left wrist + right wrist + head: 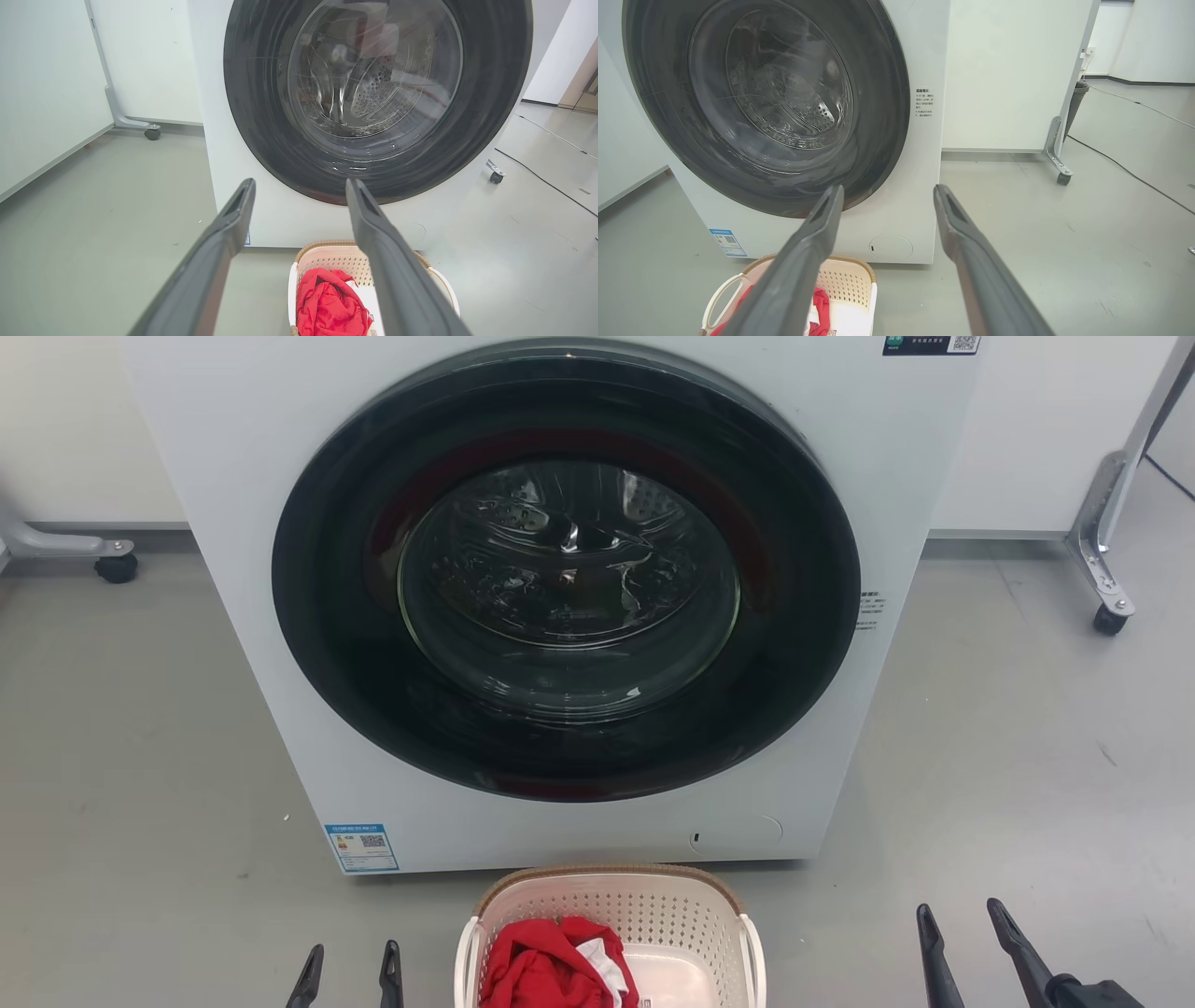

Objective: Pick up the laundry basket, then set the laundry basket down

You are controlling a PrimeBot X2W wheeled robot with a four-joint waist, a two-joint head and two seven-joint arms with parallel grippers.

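Observation:
The laundry basket stands on the grey floor right in front of the washing machine, cream-white with perforated walls and a brown rim. Red and white clothes lie in its left half. My left gripper is open to the left of the basket, apart from it. My right gripper is open further off to the basket's right. In the left wrist view the basket sits below the open left gripper. In the right wrist view the basket lies low and left of the open right gripper.
A white front-loading washing machine with a shut dark round door stands just behind the basket. Partition legs on castors stand at the back right and back left. A black cable runs over the floor to the right.

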